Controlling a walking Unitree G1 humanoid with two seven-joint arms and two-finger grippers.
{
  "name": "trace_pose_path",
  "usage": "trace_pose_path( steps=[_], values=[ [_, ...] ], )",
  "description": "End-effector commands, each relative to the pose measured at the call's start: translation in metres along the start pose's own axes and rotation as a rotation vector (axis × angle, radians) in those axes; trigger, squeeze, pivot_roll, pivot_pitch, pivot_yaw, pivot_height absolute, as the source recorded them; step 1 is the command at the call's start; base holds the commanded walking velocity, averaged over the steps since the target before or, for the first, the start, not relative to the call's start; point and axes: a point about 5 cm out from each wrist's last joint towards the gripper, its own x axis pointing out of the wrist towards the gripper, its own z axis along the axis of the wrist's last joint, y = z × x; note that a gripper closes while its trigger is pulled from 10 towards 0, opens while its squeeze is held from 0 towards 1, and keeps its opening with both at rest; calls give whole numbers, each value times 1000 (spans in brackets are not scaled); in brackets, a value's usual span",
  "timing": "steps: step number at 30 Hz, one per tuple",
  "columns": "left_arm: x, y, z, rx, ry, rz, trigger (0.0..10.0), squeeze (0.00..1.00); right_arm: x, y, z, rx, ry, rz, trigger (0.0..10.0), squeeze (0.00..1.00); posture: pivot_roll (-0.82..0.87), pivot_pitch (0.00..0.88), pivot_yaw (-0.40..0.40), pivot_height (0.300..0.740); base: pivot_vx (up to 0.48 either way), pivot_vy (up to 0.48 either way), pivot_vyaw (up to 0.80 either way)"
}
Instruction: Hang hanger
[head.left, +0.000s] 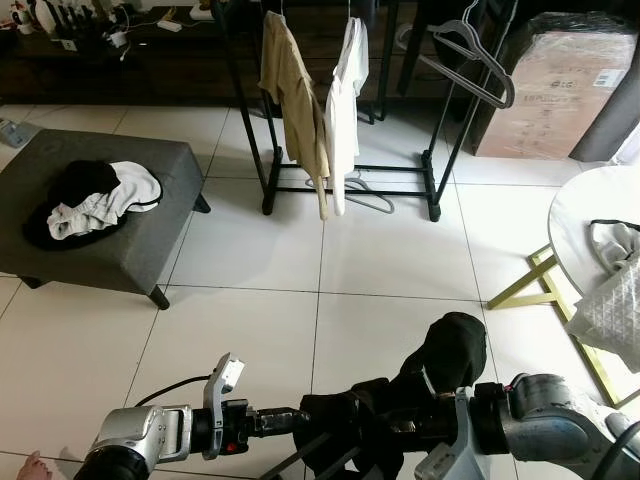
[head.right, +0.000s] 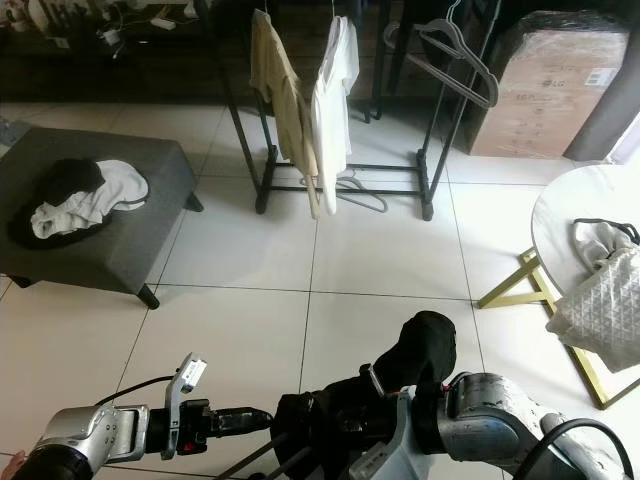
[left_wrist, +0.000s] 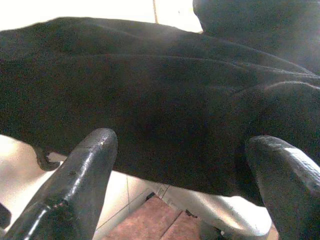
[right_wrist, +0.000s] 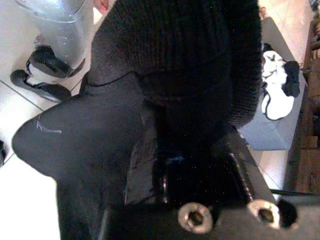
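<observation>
1. Black garment (head.left: 400, 400) bunched between both arms at 6 o'clock, low in the head views; part of it humps up at (head.left: 455, 345). Dark rods, perhaps a hanger (head.left: 300, 455), stick out below it; identity uncertain.
2. Left end effector (left_wrist: 180, 170): fingers (left_wrist: 82, 175) spread wide, garment lying just past them; contact cannot be told.
3. Right end effector (right_wrist: 200, 150): buried in black fabric, fingers hidden; open or closed cannot be told.
4. Rack (head.left: 350, 190) at 12 o'clock carries a tan shirt (head.left: 290, 80) and a white shirt (head.left: 345, 90); grey hanger (head.left: 475, 60) at 1 o'clock.
5. Ottoman (head.left: 120, 250) at 10 o'clock holds a clothes pile (head.left: 95, 200).
6. Round worktop (head.left: 580, 215) at 3 o'clock.
</observation>
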Motion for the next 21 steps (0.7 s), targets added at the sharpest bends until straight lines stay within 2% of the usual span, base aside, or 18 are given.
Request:
trace_pose_path(
  steps=[1,7,13,21],
  values=[
    [0,4,-6,-13,13,27,10000,0,1,-5,10,-14,-46,-8,10000,0,-189,266,27,740,0,0,0],
    [11,1,-3,-19,7,-17,10000,0,-5,-9,9,24,-20,6,10000,0,-200,259,30,740,0,0,0],
    [16,3,-3,-6,18,10,10000,0,-9,-12,9,69,-17,-2,10000,0,-202,254,35,740,0,0,0],
    [24,0,-1,-8,24,-28,10000,0,-21,-27,14,180,-47,-53,10000,0,-217,248,38,740,0,0,0]
  ],
)
